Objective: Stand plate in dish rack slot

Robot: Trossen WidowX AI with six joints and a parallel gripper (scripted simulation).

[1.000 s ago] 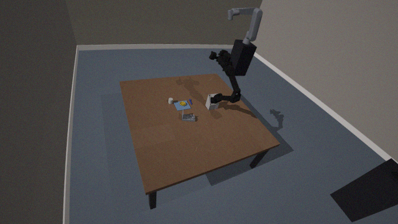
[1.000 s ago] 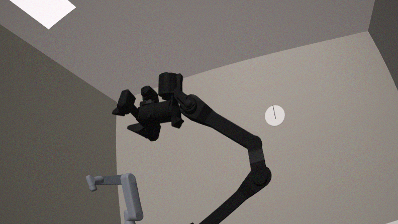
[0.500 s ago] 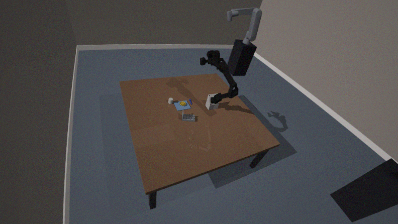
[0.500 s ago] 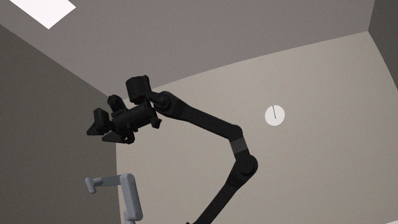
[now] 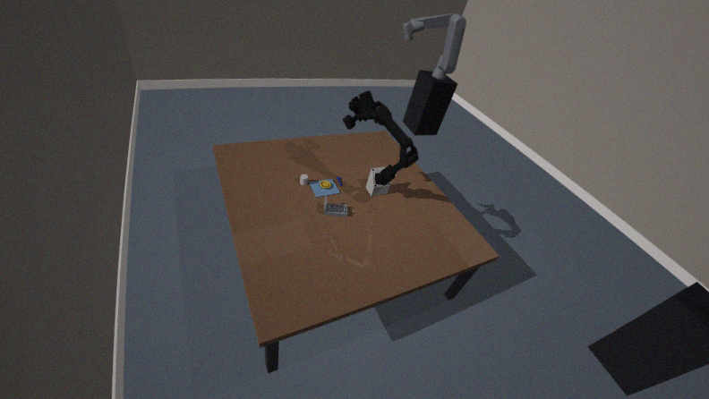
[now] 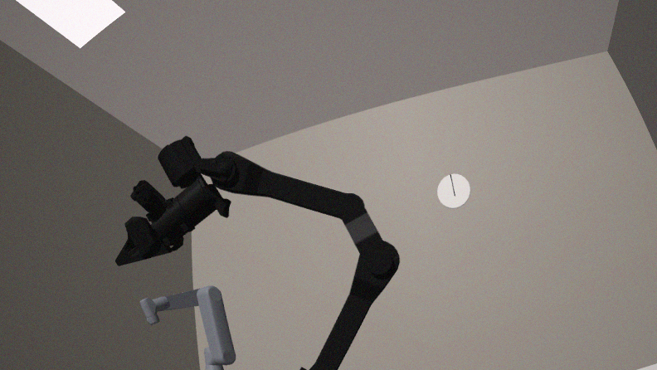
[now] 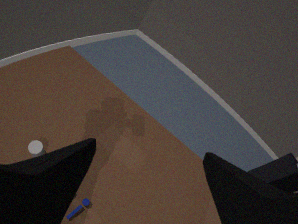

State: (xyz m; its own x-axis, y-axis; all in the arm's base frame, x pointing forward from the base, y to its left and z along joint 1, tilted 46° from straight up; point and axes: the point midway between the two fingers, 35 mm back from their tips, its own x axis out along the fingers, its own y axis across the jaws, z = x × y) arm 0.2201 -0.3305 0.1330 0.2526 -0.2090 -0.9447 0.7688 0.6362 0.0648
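Top view: we are holding our black parallel-jaw gripper [image 5: 353, 114] wide and empty, high above the brown wooden table [image 5: 307, 258]. We are seeing the round yellow plate [image 5: 325, 184] lying flat on a blue square mat [image 5: 317, 190], near the grey wire dish rack [image 5: 336, 208].

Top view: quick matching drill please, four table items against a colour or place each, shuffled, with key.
Things:
1. plate
2. dish rack
3. cup
4. gripper

Descriptions:
A. white, beside the blue mat
B. yellow, lying flat on the blue mat
C. open and holding nothing, raised above the far side of the table
D. grey, nearer the camera than the mat

Pairs: 1-B, 2-D, 3-A, 4-C
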